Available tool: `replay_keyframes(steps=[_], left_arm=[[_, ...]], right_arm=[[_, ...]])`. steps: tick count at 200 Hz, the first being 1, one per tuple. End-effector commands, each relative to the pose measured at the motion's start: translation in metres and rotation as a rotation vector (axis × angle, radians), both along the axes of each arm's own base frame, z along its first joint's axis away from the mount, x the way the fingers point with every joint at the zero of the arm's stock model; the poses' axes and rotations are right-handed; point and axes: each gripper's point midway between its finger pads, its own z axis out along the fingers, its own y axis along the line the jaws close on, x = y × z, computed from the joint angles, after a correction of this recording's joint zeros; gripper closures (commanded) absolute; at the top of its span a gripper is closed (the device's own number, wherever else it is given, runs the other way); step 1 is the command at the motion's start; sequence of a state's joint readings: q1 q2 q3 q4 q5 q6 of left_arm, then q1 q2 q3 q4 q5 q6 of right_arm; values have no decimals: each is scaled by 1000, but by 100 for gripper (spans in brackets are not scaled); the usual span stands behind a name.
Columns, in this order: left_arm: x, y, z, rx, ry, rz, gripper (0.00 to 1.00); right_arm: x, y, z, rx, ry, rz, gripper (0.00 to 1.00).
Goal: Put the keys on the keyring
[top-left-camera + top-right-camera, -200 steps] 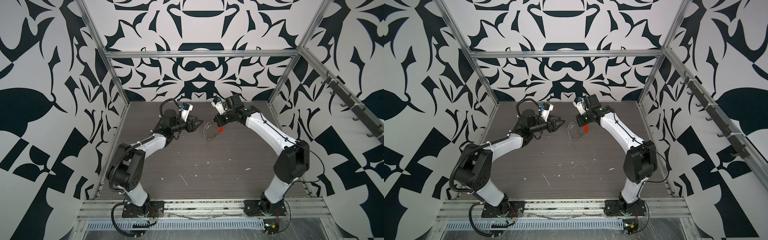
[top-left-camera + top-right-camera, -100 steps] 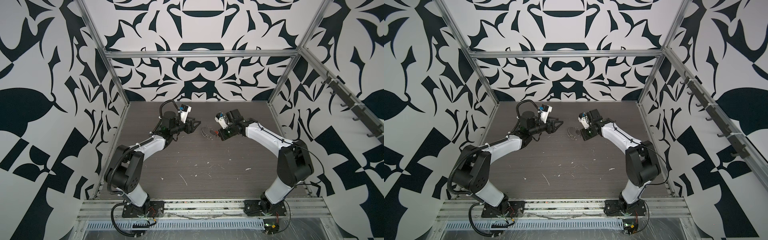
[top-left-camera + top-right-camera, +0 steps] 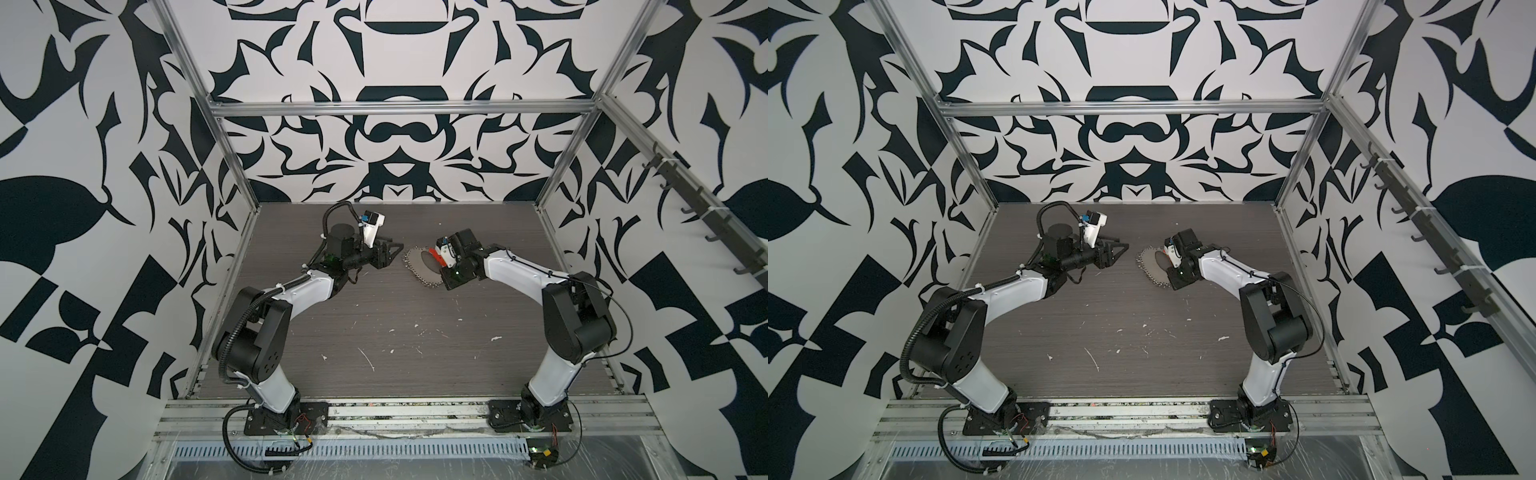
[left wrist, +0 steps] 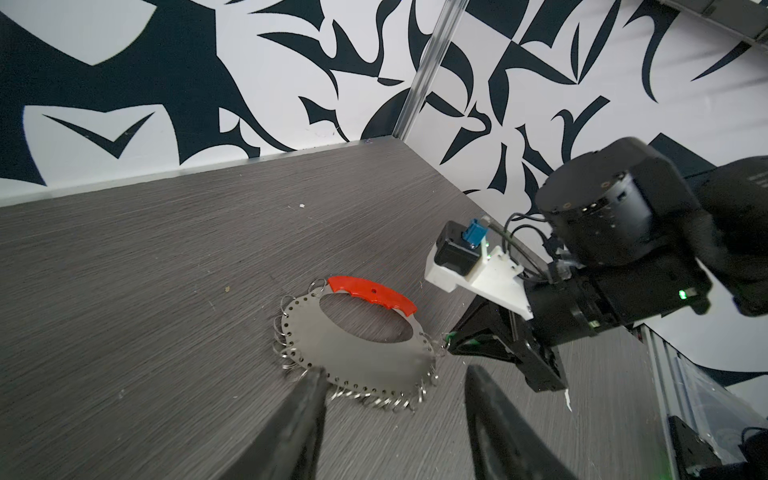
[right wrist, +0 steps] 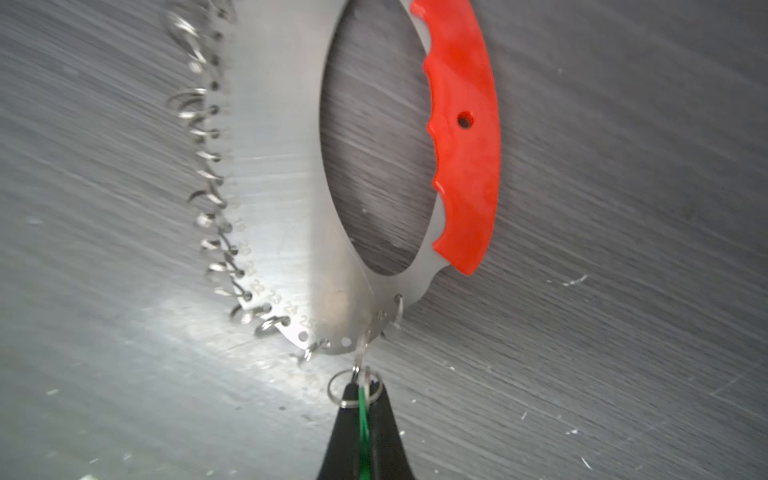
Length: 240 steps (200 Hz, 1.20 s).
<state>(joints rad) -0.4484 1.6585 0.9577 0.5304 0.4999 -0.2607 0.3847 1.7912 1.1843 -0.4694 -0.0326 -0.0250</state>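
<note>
Two tools out there: left tool (image 4: 392, 372), right tool (image 5: 360, 388). One keyring (image 4: 353, 349), one red grip (image 4: 370, 293) on it, one green key tag (image 5: 364, 411), one counter (image 4: 166, 270).

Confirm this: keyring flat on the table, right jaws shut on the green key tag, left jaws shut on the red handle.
Wrong about the left gripper: the left wrist view shows its jaws open and empty, away from the red handle. The rest stands: keyring flat on the table, right gripper shut on the green key tag.

Keyring (image 4: 357, 353) lying on table (image 4: 145, 270), right jaws closed at its rim
</note>
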Motion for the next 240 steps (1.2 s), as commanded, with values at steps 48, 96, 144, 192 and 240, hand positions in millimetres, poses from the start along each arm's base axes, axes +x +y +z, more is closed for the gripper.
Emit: replay_keyframes(steps=[48,96,144,192,240], left_arm=[[-3,18,-1,108,-36,83,30],[10,83,-5,389,-125,371,0],[11,202,-43,540,-112,788,0],[10,245,-67,560,-130,899,1],[12,270,-75,573,-81,924,1]], right_arm=[[19,-33,28,-145,-98,-89,58],[42,-84,111,-110,-412,-384,16],[17,-165,124,-205,-765,-656,18],[-1,-176,73,-247,-843,-638,12],[3,-172,46,-112,-892,-613,9]])
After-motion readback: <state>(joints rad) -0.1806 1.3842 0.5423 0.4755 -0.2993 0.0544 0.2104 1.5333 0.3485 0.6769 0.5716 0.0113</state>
